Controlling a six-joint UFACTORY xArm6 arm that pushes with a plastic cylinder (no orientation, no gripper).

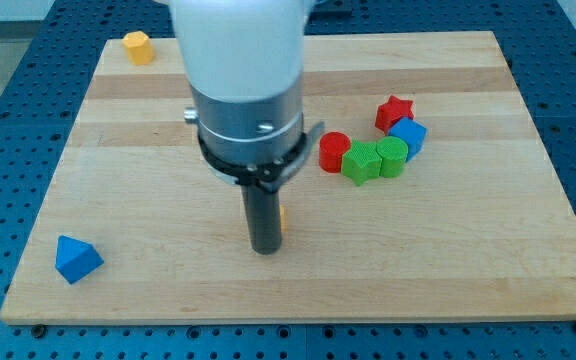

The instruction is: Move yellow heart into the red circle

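Only a thin yellow sliver of the heart shows, touching my rod at its 3 o'clock edge near the board's centre; its pointing and long axis cannot be told. My tip rests on the board just at the sliver's 7 o'clock. My tool is a plain rod with nothing to open or close.

The red circle lies at 1 o'clock from the heart, apart from it and touching a green block.
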